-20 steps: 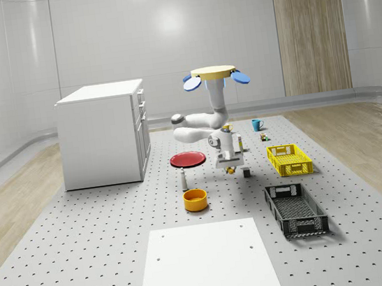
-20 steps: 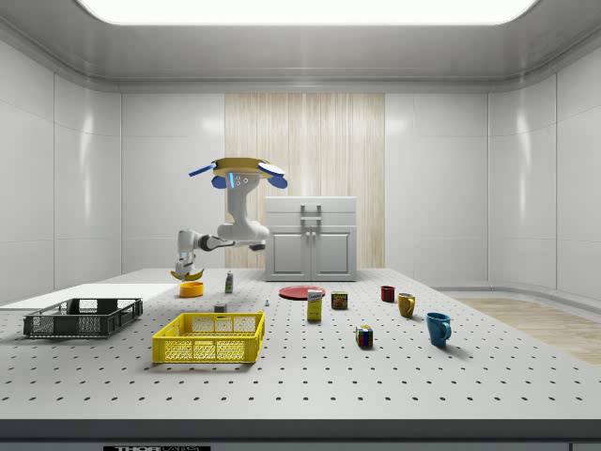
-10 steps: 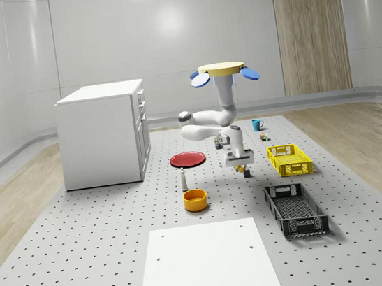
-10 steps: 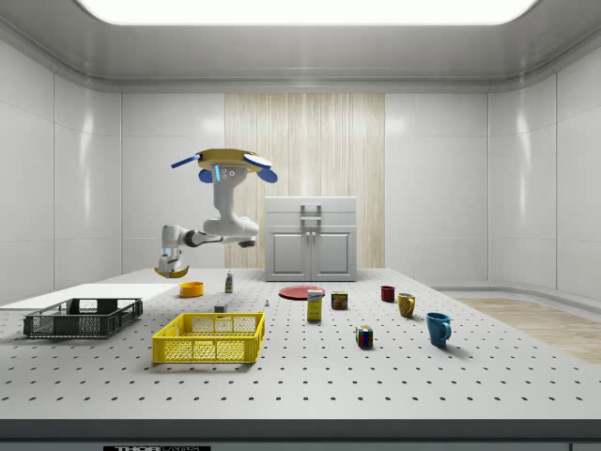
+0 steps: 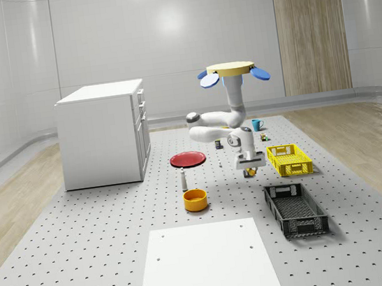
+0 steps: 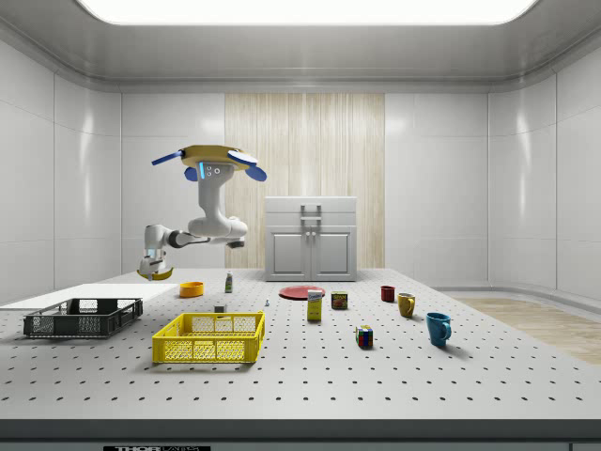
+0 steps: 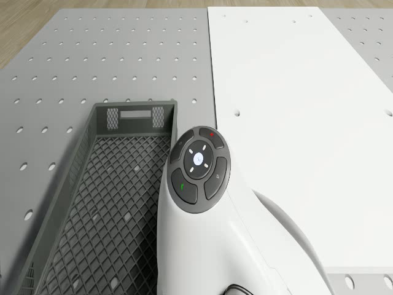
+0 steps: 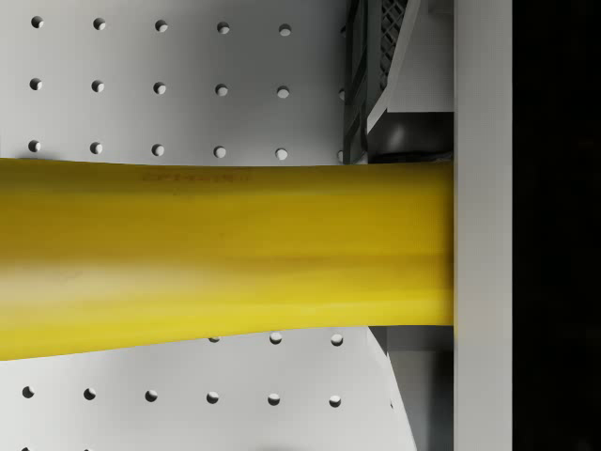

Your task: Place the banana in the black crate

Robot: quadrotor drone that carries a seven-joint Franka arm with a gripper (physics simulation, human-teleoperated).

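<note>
Drone (image 5: 231, 69) aloft, arm (image 5: 218, 124) folded forward and down, tool (image 5: 250, 171) clamped on banana (image 8: 225, 256).

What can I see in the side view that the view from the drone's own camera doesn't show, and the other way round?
Side view: the drone hovering above the table, the gripper holding the banana in the air, plus the yellow crate. Drone view: the arm's button-ringed wrist. Both show the black crate.

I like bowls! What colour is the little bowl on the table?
Orange bowl, clearest in the whole-scene view.
</note>
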